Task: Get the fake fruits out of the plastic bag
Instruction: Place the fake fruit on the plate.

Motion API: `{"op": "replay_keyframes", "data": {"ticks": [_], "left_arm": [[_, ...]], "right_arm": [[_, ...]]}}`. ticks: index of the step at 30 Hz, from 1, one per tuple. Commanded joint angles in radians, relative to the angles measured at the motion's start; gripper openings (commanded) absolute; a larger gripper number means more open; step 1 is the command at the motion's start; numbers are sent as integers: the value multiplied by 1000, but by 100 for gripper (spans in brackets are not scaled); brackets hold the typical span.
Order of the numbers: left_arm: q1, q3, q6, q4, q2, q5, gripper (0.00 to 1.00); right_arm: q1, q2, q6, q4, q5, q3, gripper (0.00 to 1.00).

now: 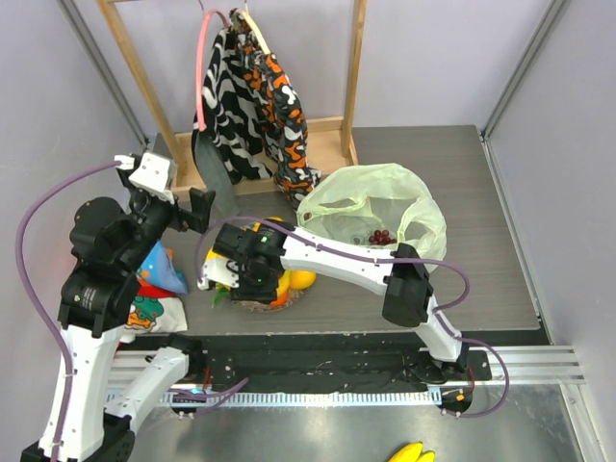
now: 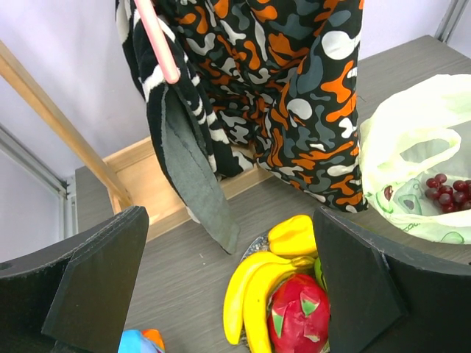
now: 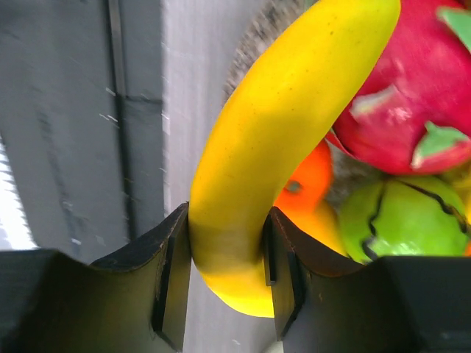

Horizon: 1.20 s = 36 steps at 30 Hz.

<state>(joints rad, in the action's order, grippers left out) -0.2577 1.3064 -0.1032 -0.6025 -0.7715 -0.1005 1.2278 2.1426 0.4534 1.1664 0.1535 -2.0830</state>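
clamping one banana (image 3: 280, 125), the right end effector (image 3: 227, 250) should lower it gently beside the dragon fruit (image 3: 412, 103) just ahead. left end effector (image 2: 232, 268) gapes empty.

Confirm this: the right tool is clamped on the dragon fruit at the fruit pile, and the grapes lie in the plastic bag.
No. The right tool is clamped on the banana, not the dragon fruit beside it; the right wrist view shows it. The grapes do lie in the plastic bag.
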Motion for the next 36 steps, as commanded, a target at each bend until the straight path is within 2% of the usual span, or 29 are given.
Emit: {"op": "replay_keyframes", "data": {"ticks": [1, 9, 15, 18, 19, 21, 26, 36], "left_arm": [[9, -1, 14, 33, -11, -24, 100], [12, -2, 39, 55, -49, -61, 100], [15, -4, 54, 66, -71, -80, 99], [15, -1, 57, 70, -81, -90, 99], [15, 1, 59, 70, -83, -93, 99], [15, 2, 60, 73, -91, -97, 99], [15, 4, 71, 79, -101, -117, 99], [17, 2, 85, 93, -111, -145, 98]], "right_arm": [[-10, 16, 131, 67, -117, -6, 34], [-48, 34, 191, 75, -192, -15, 37], [-71, -1, 243, 18, -244, 66, 41], [-70, -19, 243, -11, -256, 112, 56], [-70, -23, 238, -17, -262, 116, 66], [-70, -30, 226, -28, -269, 117, 69], [-70, -44, 208, -8, -273, 67, 72], [-65, -49, 186, 105, -322, -74, 72]]}}
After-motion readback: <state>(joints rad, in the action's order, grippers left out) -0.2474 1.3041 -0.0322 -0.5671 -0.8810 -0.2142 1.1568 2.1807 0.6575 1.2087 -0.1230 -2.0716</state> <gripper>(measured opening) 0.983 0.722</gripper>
